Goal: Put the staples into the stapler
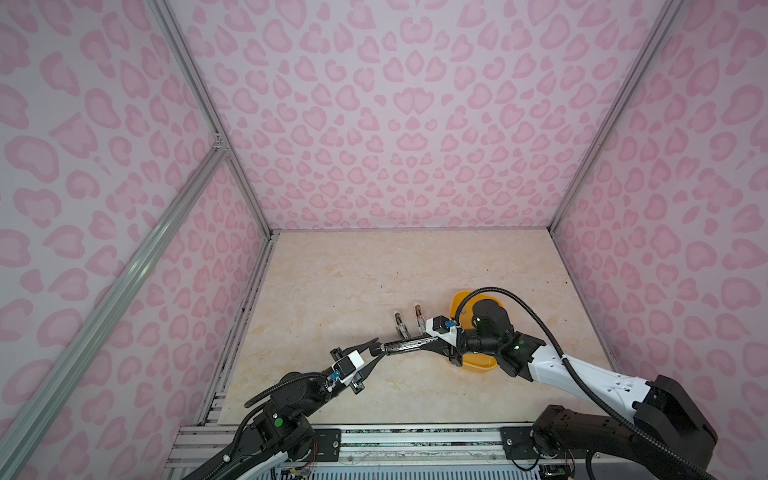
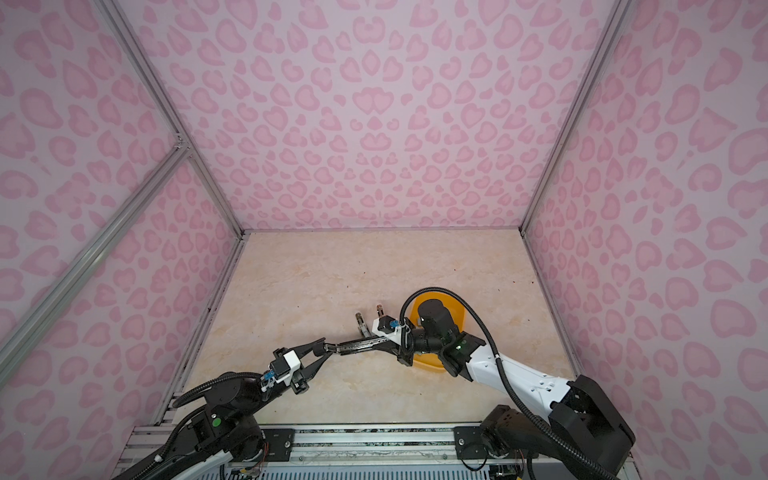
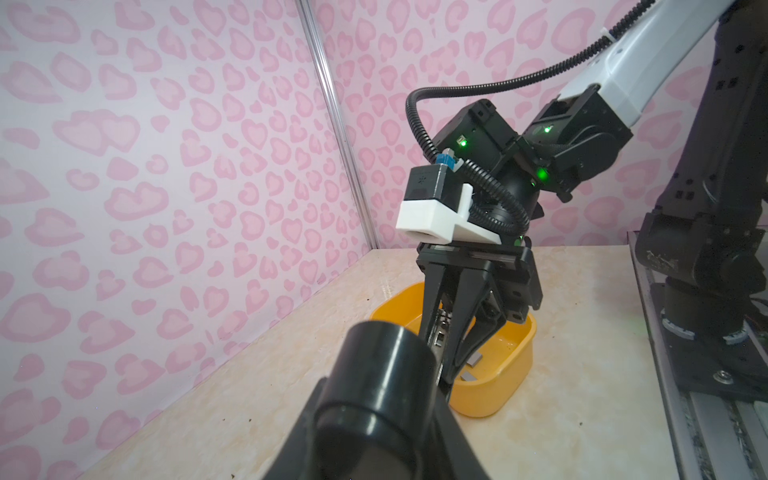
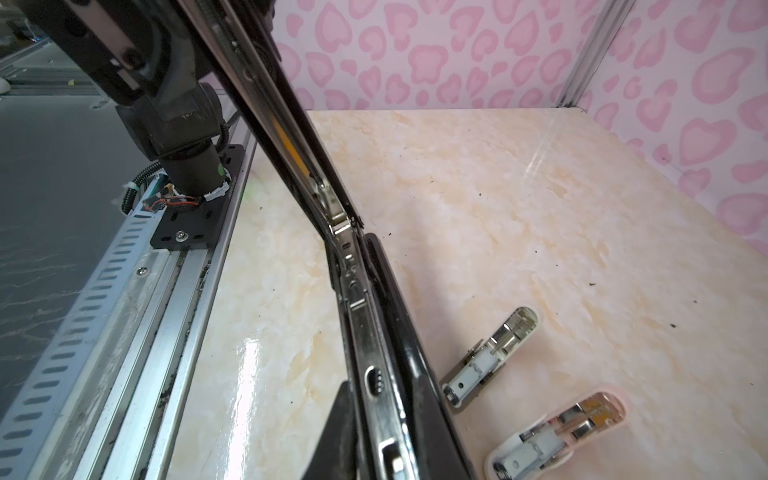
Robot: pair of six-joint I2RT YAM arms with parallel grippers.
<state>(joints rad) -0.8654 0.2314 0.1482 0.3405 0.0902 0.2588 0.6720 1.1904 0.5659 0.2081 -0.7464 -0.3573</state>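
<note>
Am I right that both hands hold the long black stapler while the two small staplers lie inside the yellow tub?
Not quite: the small staplers lie on the table beside the yellow tub, as a top view shows. The rest holds.

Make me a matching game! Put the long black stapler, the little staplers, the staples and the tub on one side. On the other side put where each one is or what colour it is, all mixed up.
Things
1. long black stapler
2. two little staplers
3. staples
4. tub

Clues
A. lying inside the tub
B. orange-yellow
C. held between the left gripper and the right gripper
D. lying side by side on the bare table

Pairs: 1-C, 2-D, 3-A, 4-B
</note>
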